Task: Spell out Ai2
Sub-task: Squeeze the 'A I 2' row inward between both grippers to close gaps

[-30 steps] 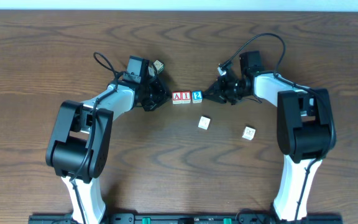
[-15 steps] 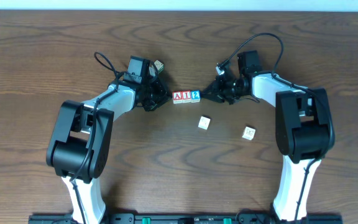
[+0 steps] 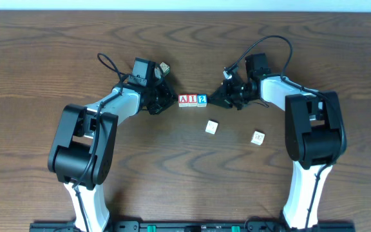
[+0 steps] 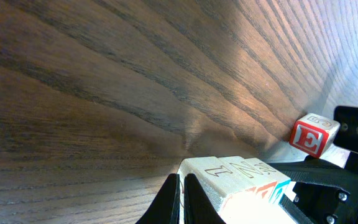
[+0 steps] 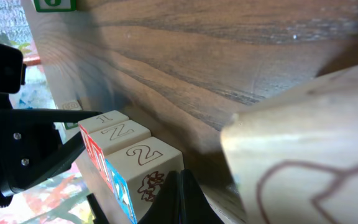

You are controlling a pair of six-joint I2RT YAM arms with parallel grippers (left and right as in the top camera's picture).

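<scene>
Overhead: A cube [image 3: 183, 99], I cube [image 3: 192, 99] and blue 2 cube [image 3: 202, 99] in one touching row, spelling apparently complete; left gripper [image 3: 170, 98] and right gripper [image 3: 212, 100] at its ends, both closed empty; only withdrawal seemingly remaining.

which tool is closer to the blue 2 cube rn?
Right. The right tool sits right beside the blue 2 cube; the left tool is at the row's other end, past the I cube and A cube.

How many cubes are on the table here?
At least 7: A cube, I cube, 2 cube in a row at centre; two pale cubes on the near side, rightward; one far cube beyond the row, leftward; a red E cube beyond the row, by the right gripper. Others may be hidden.
</scene>
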